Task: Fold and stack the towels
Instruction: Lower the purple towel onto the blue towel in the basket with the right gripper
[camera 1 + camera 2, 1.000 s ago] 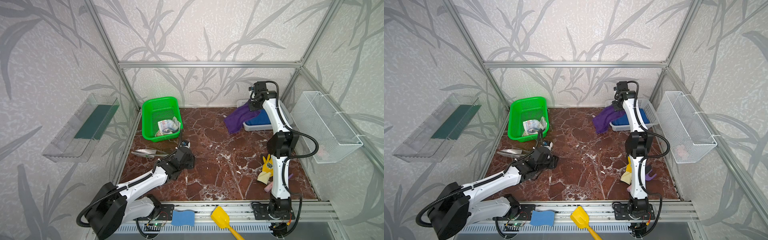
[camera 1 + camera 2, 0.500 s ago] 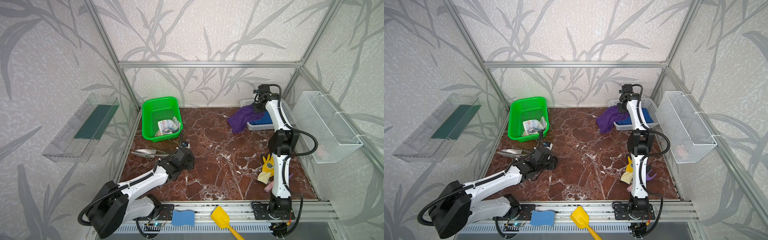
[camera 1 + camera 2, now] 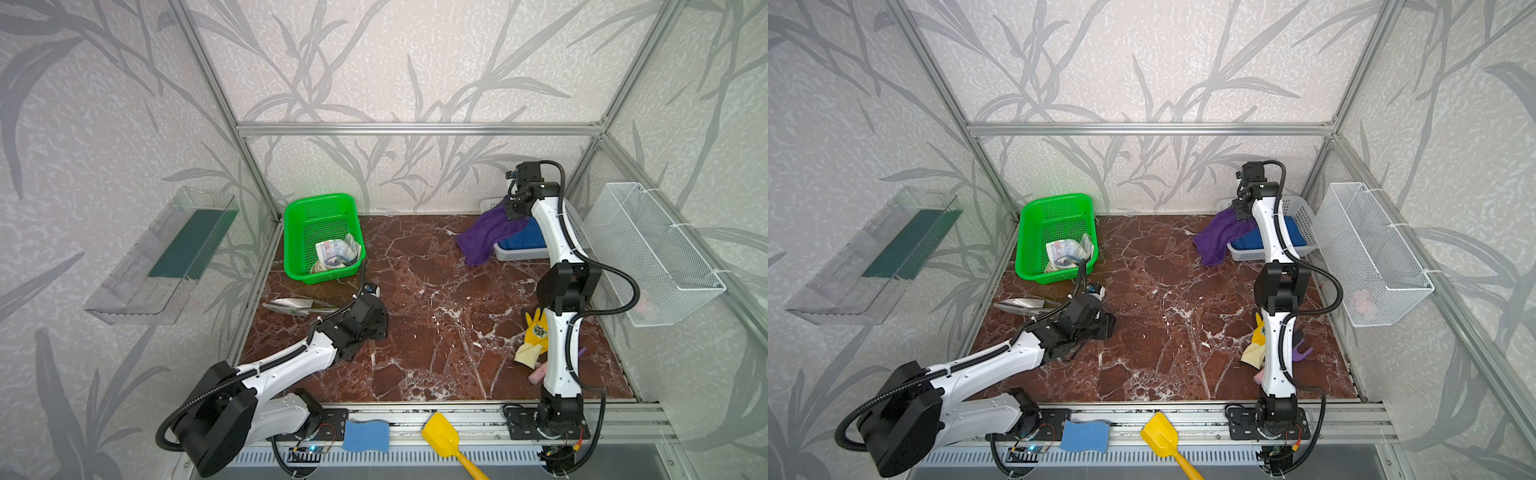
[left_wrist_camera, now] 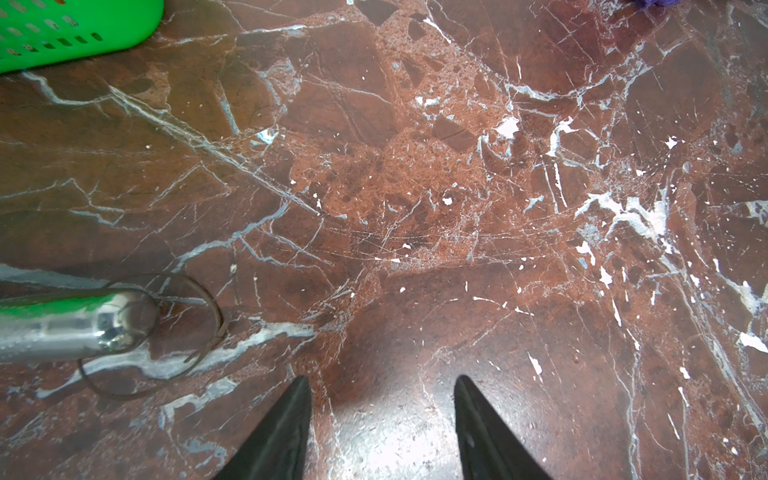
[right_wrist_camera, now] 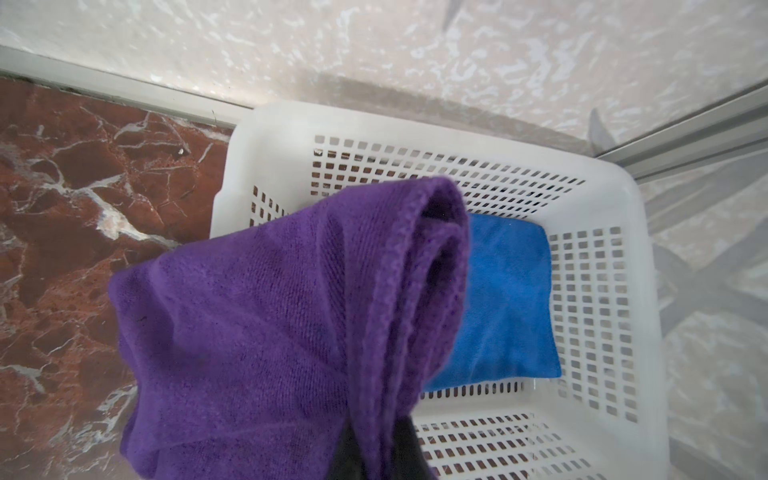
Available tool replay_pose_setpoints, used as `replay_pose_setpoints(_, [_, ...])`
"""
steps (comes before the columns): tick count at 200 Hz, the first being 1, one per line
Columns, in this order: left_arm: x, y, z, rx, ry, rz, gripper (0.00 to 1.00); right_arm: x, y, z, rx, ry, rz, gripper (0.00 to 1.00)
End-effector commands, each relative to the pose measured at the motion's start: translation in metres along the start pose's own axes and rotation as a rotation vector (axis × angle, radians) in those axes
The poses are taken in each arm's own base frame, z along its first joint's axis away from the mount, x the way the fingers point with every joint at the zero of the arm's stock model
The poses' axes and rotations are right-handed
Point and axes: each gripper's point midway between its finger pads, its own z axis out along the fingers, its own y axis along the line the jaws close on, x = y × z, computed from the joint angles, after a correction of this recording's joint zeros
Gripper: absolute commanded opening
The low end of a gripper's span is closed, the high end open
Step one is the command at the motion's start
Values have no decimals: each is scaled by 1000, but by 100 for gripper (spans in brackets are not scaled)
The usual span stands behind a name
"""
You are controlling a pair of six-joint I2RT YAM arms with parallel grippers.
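My right gripper [image 5: 376, 453] is shut on a dark purple towel [image 5: 270, 316], which hangs bunched over the near left rim of a white basket [image 5: 602, 374] at the back right. In both top views the purple towel [image 3: 486, 235] [image 3: 1219, 235] trails from the gripper [image 3: 512, 210] down to the floor. A folded blue towel [image 5: 507, 299] [image 3: 521, 240] lies flat in that basket. A cream printed towel [image 3: 336, 253] sits crumpled in the green basket [image 3: 320, 199]. My left gripper [image 4: 380, 380] [image 3: 380, 328] is open and empty, low over the marble floor at the front left.
A metal scoop [image 3: 291, 306] [image 4: 62, 328] lies left of my left gripper. A yellow glove [image 3: 534, 332] lies by the right arm's base. A wire basket [image 3: 652, 249] hangs on the right wall, a clear shelf [image 3: 166, 253] on the left. A blue sponge [image 3: 365, 434] and yellow scoop [image 3: 442, 436] rest on the front rail.
My right gripper has shifted slightly right toward the white basket, carrying the purple towel with it. The left arm has not moved.
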Motion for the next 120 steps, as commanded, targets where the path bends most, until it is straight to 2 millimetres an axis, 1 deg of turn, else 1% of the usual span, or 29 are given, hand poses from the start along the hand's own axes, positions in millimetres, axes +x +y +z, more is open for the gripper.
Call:
replay_pose_setpoints(1, [-2, 3, -1, -16, -5, -10, 57, -25, -27, -39, 87, -91, 7, 0])
replay_pose_setpoints(35, [-1, 3, -1, -15, -6, -10, 57, -29, -43, -46, 136, -104, 8, 0])
replay_pose_setpoints(102, [3, 4, 0, -14, 3, -18, 57, -23, -73, -45, 217, -91, 16, 0])
replay_pose_setpoints(120, [3, 4, 0, -14, 3, -22, 56, -22, -76, -42, 249, -85, -9, 0])
